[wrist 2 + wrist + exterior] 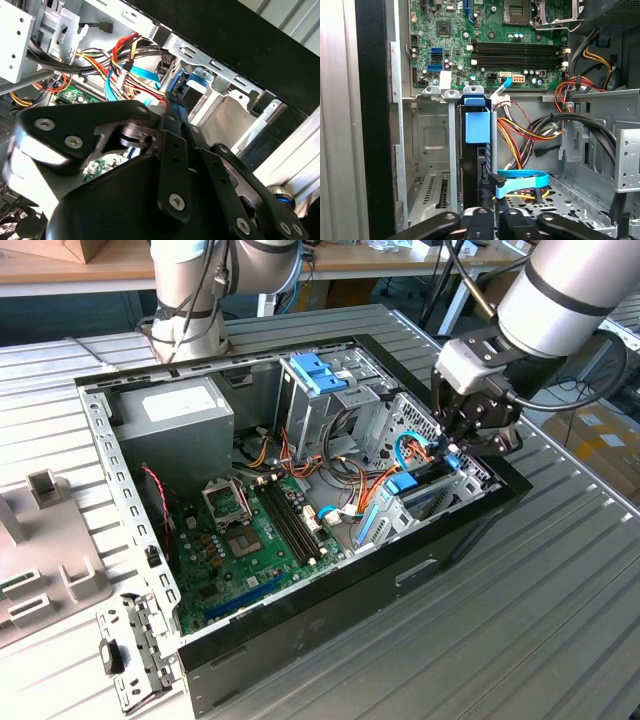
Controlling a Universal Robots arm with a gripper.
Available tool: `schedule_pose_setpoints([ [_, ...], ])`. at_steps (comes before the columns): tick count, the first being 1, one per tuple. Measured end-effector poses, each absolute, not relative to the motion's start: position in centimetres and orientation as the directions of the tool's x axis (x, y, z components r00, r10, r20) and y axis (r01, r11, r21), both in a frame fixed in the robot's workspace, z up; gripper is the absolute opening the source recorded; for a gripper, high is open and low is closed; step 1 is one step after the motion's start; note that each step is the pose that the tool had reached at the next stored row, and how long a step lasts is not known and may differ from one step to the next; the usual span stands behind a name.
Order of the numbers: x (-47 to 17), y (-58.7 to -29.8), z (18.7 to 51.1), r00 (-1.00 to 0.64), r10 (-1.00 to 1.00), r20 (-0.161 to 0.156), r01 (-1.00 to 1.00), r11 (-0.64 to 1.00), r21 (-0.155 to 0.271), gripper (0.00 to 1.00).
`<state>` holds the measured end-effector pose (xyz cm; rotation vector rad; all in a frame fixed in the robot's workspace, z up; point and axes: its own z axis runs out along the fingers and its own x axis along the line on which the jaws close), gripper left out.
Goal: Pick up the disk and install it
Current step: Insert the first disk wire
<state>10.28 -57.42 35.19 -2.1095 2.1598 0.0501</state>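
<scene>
The disk (425, 498) stands on edge in the drive bay at the exterior view's right end of the open computer case (300, 630). In the first wrist view the disk (477, 150) is a dark slab with a blue tab, set between the bay's metal walls. My gripper (452, 452) hangs over its outer end, closing on the disk. The black finger links (480, 217) crowd that end in the first wrist view. In the second wrist view the gripper (172, 102) reaches down beside a blue piece of the disk (192, 82).
A grey power supply (175, 415) and the green motherboard (250, 540) fill the rest of the case. A blue latch (318, 372) tops the drive cage. Loose cables (530, 132) and a blue data cable (522, 179) lie beside the bay. A metal bracket (130, 650) lies outside.
</scene>
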Motion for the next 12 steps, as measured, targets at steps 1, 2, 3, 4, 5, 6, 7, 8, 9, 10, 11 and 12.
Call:
schedule_pose_setpoints([
  [1, 10.29, -57.41, 35.13, -0.02, -0.994, -0.112, -0.998, 0.027, -0.061, 0.11],
  [2, 10.29, -57.41, 35.06, -0.02, -0.993, -0.114, -0.998, 0.027, -0.06, 0.11],
  [3, 10.29, -57.42, 34.94, -0.02, -0.993, -0.117, -0.998, 0.027, -0.058, 0.11],
  [4, 10.29, -57.43, 34.88, -0.02, -0.993, -0.118, -0.998, 0.027, -0.057, 0.11],
  [5, 10.3, -57.49, 34.87, -0.02, -0.993, -0.118, -0.998, 0.027, -0.056, 0.11],
  [6, 10.32, -57.55, 34.82, -0.021, -0.993, -0.119, -0.998, 0.027, -0.055, 0.11],
  [7, 10.34, -57.6, 34.78, -0.021, -0.993, -0.119, -0.998, 0.027, -0.054, 0.11],
  [8, 10.37, -57.67, 34.68, -0.021, -0.993, -0.12, -0.998, 0.027, -0.052, 0.11],
  [9, 10.39, -57.7, 34.62, -0.021, -0.993, -0.12, -0.998, 0.027, -0.051, 0.11],
  [10, 10.41, -57.71, 34.55, -0.021, -0.992, -0.121, -0.998, 0.027, -0.049, 0.11],
  [11, 10.46, -57.74, 34.47, -0.021, -0.992, -0.121, -0.999, 0.027, -0.047, 0.11],
  [12, 10.49, -57.75, 34.42, -0.022, -0.992, -0.121, -0.999, 0.027, -0.046, 0.11],
])
